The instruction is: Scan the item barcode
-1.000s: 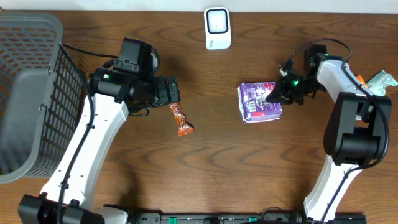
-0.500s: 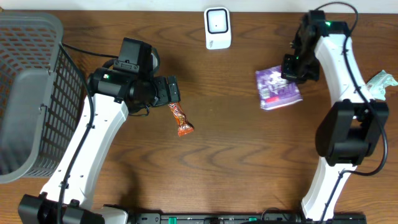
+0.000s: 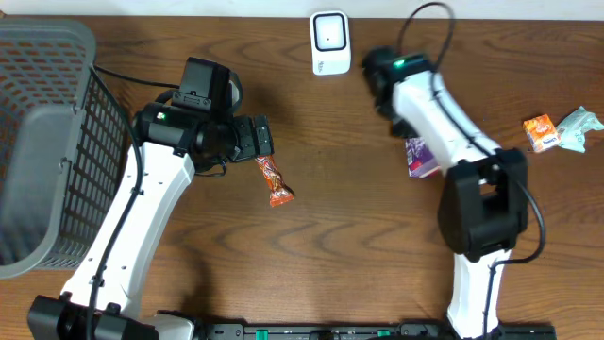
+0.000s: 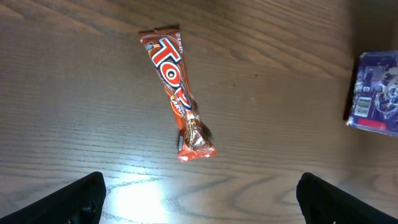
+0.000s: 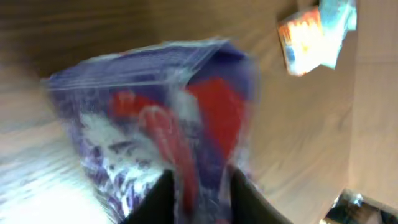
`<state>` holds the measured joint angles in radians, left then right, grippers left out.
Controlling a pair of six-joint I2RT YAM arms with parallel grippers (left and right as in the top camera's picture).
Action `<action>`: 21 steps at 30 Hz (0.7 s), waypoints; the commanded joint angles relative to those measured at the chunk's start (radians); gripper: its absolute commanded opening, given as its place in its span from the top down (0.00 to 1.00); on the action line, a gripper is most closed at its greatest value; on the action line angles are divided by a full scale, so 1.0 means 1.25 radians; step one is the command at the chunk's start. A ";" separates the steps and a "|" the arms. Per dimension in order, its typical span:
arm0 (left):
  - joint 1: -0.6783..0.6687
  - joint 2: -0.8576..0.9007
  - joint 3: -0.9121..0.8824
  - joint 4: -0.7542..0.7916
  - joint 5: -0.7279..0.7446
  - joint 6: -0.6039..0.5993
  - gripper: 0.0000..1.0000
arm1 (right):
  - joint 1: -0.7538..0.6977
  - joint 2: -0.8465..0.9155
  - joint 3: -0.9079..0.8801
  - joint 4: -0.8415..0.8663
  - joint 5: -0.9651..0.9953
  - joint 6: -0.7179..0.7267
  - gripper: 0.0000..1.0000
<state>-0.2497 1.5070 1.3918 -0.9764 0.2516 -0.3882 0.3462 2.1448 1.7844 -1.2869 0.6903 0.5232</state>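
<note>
**Purple packet (image 3: 422,156) close before the right fingers, grip not settled**

On the overhead view the packet is seen on the tabletop (image 3: 359,246), right of centre, partly covered by the right arm, which is stretched across it toward the white scanner (image 3: 330,42) at the far edge. The packet and the scanner are apart. In the right wrist view the packet (image 5: 155,118) is blurred and fills most of the frame. It is placed just ahead of the right fingers (image 5: 152,205), with its red patch over the gap between them. A gap is seen between these fingers, but whether the packet is gripped or merely lies beyond them cannot be told.

The left fingers (image 4: 81,199) are spread wide with nothing held. An orange chocolate bar (image 4: 180,102) lies flat on the wood ahead of them, untouched. The packet's edge (image 4: 376,102) is seen well off to their right. An orange wrapper (image 3: 540,132) and a teal wrapper (image 3: 578,126) lie at the right edge, and a grey basket (image 3: 104,142) stands at the left.
</note>
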 commanded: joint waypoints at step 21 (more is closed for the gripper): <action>0.004 -0.009 0.003 -0.002 -0.009 0.008 0.02 | -0.112 -0.005 0.334 -0.140 -0.581 -0.264 0.01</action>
<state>-0.2497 1.5070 1.3918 -0.9764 0.2516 -0.3882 0.2710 2.1441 2.1956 -1.4212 0.0521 0.2699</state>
